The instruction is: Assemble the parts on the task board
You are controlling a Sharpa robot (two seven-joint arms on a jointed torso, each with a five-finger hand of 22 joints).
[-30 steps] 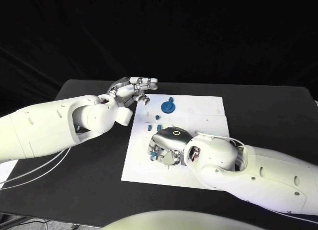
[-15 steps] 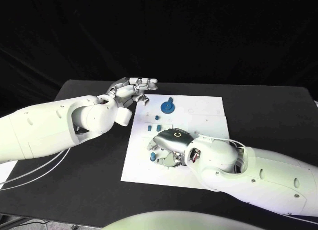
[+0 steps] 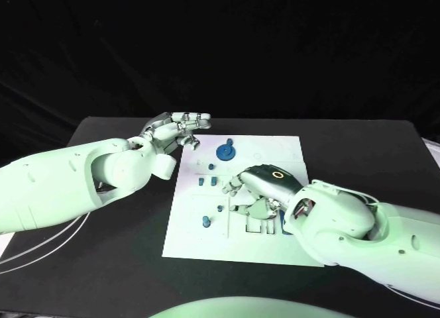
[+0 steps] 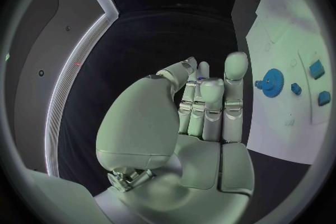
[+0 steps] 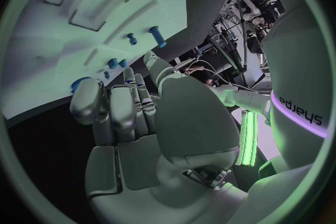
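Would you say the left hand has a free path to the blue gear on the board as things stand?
Probably yes: the left hand hovers by the board's far left corner, holding nothing, with bare board between it and the blue gear; the right hand sits farther off.

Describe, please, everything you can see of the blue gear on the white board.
The blue gear is a small round toothed disc, plastic by its look, with a short stub sticking out from one side. It lies flat at the far end of the white board, apart from the smaller blue pieces nearer the robot. Neither hand touches it: the left hand hangs beside the board's far corner, and the right hand is over the board's middle.
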